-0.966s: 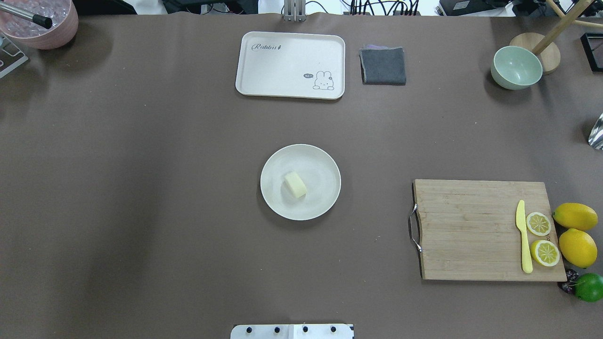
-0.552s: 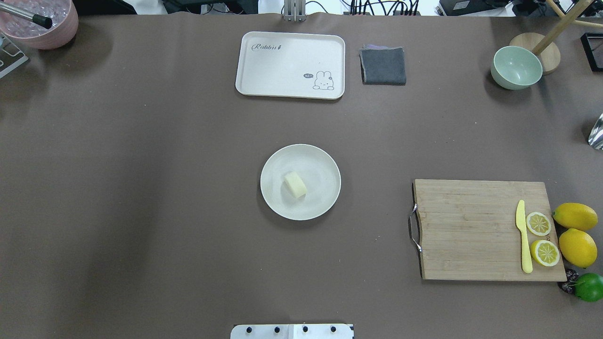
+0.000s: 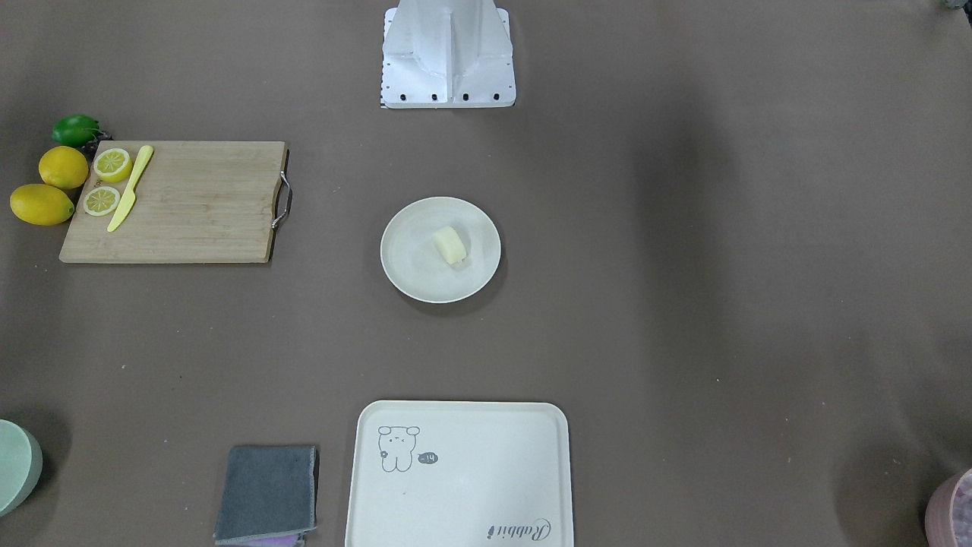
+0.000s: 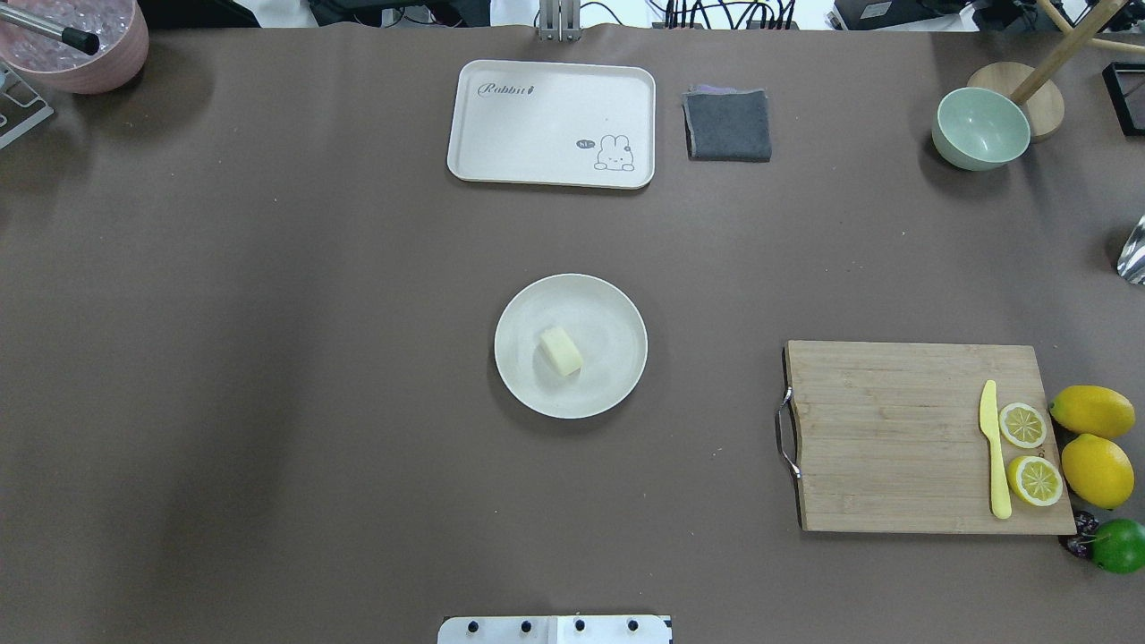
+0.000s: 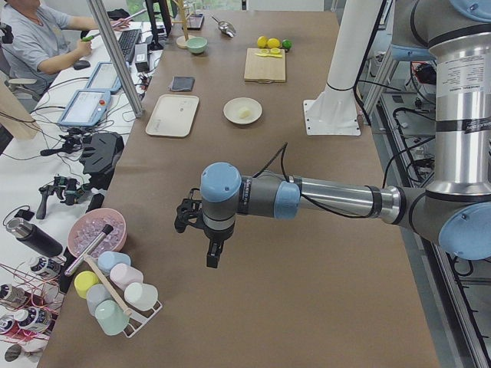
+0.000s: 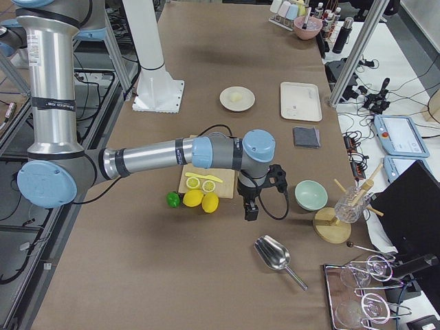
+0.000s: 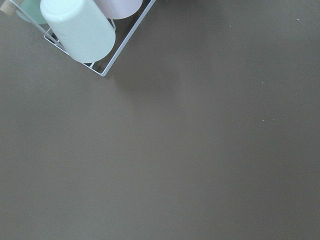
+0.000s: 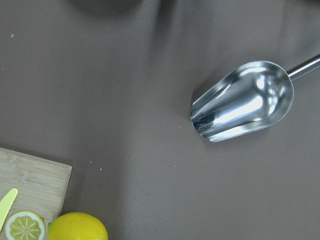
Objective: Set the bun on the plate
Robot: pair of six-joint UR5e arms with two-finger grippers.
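Observation:
The pale cream bun [image 4: 561,351] lies on the round off-white plate [image 4: 604,313] at the middle of the table, a little left of the plate's centre; it also shows in the front view as the bun [image 3: 450,245] on the plate [image 3: 414,262]. Neither gripper is near it. My left gripper [image 5: 214,257] hangs over the table's left end beside a cup rack. My right gripper [image 6: 251,212] hangs over the right end near the lemons. Both show only in the side views, so I cannot tell whether they are open or shut.
A cream tray [image 4: 551,123] and a grey cloth [image 4: 727,125] lie at the far side. At the right are a cutting board [image 4: 894,436] with a yellow knife [image 4: 993,447] and lemon halves, whole lemons [image 4: 1095,470], a green bowl [image 4: 980,128] and a metal scoop [image 8: 242,102]. A cup rack [image 7: 82,30] stands at the left end.

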